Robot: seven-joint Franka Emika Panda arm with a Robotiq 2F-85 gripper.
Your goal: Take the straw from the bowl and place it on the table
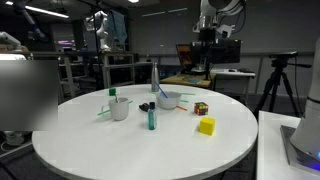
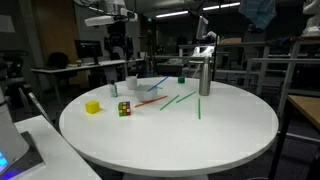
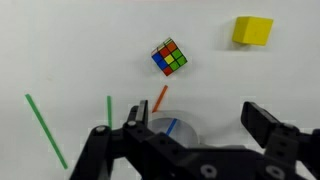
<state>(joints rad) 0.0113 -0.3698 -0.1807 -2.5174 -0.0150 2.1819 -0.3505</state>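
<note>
The white bowl [image 1: 169, 100] stands near the middle of the white table [image 1: 120, 145]. The blue straw [image 1: 158, 88] leans in it and sticks out over the rim. Both also show in an exterior view: the bowl [image 2: 149, 90] and the straw [image 2: 157, 83]. In the wrist view my gripper [image 3: 198, 116] is open and empty, high above the bowl [image 3: 185, 128]. The blue straw [image 3: 172, 126] shows between the fingers. The arm [image 1: 208, 25] hangs well above the table.
A Rubik's cube [image 3: 168, 57] and a yellow block [image 3: 252, 30] lie in front of the bowl. An orange straw [image 3: 159, 97] and green straws [image 3: 45, 130] lie on the table. A white cup [image 1: 120, 108] and a teal bottle [image 1: 152, 118] stand near the bowl.
</note>
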